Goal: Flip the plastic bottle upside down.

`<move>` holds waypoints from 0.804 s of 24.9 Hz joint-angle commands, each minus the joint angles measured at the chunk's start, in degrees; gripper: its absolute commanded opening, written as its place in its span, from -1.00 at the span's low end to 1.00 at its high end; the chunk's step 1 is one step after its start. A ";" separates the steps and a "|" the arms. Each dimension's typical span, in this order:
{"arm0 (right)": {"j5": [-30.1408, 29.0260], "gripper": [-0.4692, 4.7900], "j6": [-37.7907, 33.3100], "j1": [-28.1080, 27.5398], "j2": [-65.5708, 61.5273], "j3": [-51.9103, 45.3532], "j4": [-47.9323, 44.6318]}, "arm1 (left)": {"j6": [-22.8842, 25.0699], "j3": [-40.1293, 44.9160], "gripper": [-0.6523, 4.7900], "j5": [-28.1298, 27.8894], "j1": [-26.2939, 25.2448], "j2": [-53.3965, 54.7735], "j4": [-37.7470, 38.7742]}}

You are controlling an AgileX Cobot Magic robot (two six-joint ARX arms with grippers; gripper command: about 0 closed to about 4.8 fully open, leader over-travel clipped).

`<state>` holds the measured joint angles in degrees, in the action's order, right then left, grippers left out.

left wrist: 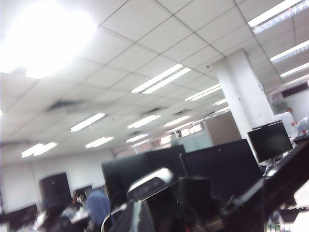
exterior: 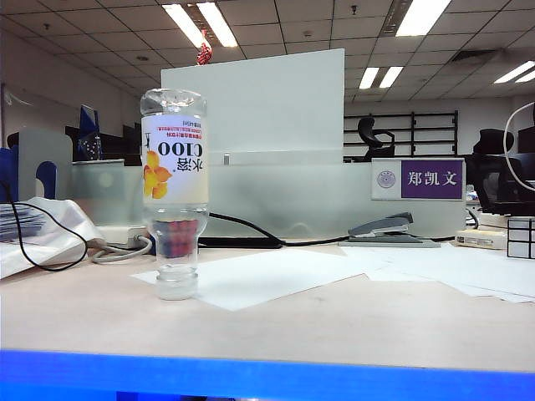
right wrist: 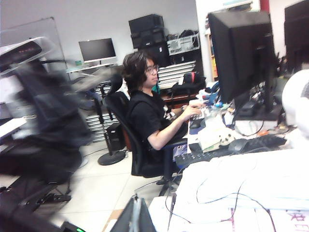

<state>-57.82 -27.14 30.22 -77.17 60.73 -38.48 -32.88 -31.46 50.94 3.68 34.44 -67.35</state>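
So the left gripper is tipped up toward the office ceiling, jaws closed on nothing. Right gripper faces level across the office, also closed and empty. Neither shows in the exterior view. Over there the plastic bottle stands cap-down at the left of the bench, label reading "C100" upside down. Purple nameplate at far right has white Chinese characters.

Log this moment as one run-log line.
clear plastic bottle with cream C100 label: upside down on cap, on table | left gripper: shut, raised, empty | right gripper: shut, away, empty
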 commanded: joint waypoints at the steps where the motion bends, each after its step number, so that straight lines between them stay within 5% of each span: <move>1: -0.39 -0.84 0.63 0.07 6.05 0.20 4.17 | 12.66 -0.02 -0.78 -1.27 -9.38 -20.87 33.86; 4: 1.07 -0.84 8.09 0.11 13.09 0.22 18.53 | 23.02 -0.72 -0.78 -14.14 -12.37 -34.38 52.17; 5: 4.74 -0.84 12.70 0.11 15.67 0.20 25.68 | 24.57 -2.91 -0.78 -11.21 -12.31 -34.18 58.71; 6: 9.18 -0.84 18.08 0.15 19.74 0.11 34.62 | 27.85 -5.22 -0.78 -14.12 -12.35 -33.16 66.55; 9: 30.23 -0.84 29.14 0.17 30.69 0.07 55.56 | 31.43 -7.93 -0.78 -23.30 -12.35 -34.23 84.17; 12: 49.42 -0.84 31.34 0.20 40.52 -0.79 65.81 | 32.17 -7.43 -0.78 -30.64 -12.35 -34.25 95.95; 15: 60.94 -0.84 29.44 0.20 49.59 -4.07 69.40 | 32.06 -5.16 -0.78 -32.30 -12.35 -34.27 100.65; 20: 73.46 -0.84 21.00 0.09 73.92 -16.00 78.58 | 32.39 0.04 -0.78 -25.18 -12.33 -34.27 99.56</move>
<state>12.80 -4.73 30.30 -5.91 46.35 38.20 -0.84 -32.08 24.73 -8.56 0.30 33.61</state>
